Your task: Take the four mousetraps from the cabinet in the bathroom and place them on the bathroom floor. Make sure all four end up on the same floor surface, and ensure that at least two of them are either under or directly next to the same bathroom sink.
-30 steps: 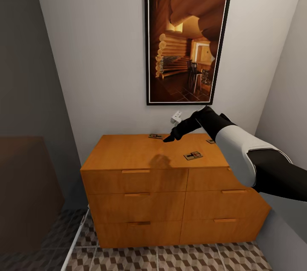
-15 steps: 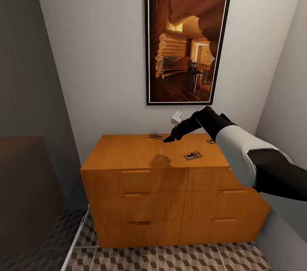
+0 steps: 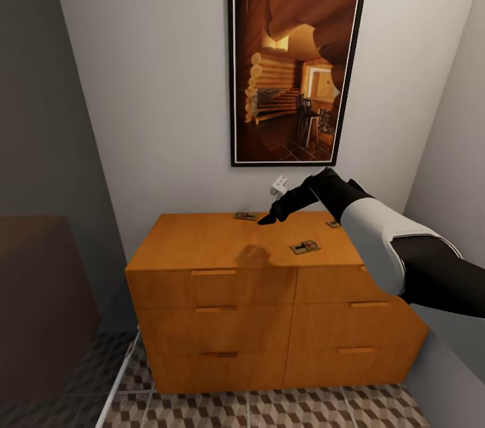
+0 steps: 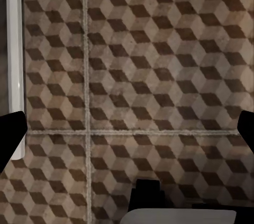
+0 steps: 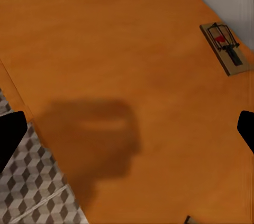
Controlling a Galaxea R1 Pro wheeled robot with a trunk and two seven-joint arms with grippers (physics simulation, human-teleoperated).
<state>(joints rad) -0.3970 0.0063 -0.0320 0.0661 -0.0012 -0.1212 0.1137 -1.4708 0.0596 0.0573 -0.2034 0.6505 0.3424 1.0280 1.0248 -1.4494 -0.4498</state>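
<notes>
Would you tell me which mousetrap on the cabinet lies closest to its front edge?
The mousetrap right of centre; the other two lie farther back on the cabinet.

3 cameras: 1 high and wide, 2 close and looking straight down.

The head view stands back and looks forward and down at the cabinet [image 3: 269, 293] against the wall. The right wrist view hangs near above the cabinet's top, sharing with the head view that top and 1 mousetrap [image 5: 225, 47] by the wall. The left wrist view faces the bathroom floor [image 4: 159, 75], close up.
</notes>
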